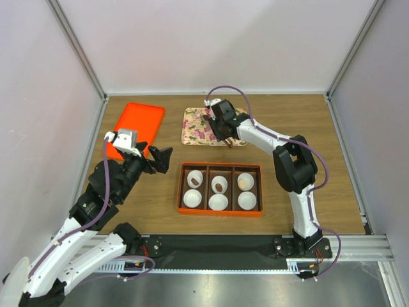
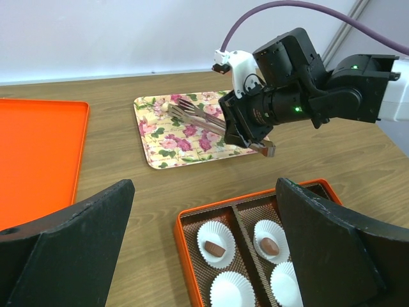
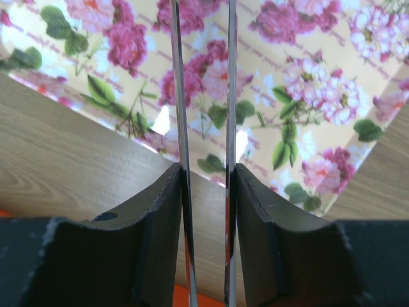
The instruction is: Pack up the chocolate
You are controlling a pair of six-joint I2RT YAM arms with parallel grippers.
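Left gripper point(image 1: 160, 160) spread wide, holding nothing, hanging at 9 o'clock of the box point(image 1: 220, 165), just off its left wall. Orange tray point(image 1: 137, 115) sits at 11 o'clock of it, bare where it shows.

Right gripper point(image 1: 221, 126) is over the floral tray point(image 1: 193, 130), at 12 o'clock of the box. It is clamped on metal tongs point(image 2: 198, 116); the blades are parallel with a narrow gap and nothing between them in the wrist view.

Chocolate point(image 1: 219, 186): one lump in each of the three far-row paper cups, the right one paler. The near-row cups point(image 1: 218, 202) are empty. I see no lump on the floral tray; the arm may hide one.

Risks:
- Thin blades between flat pads: the tongs could twist or slide in the grip if a tip catches the tray rim.
- Squeezing further with nothing lined up closes on air.
- Cups look light, so a blade dragging out could lift or tip one.
- A low carry toward 6 o'clock could clip the box's far wall.

In the way: the left gripper crowds the left column. The rest of the table point(image 1: 307, 147) is open.
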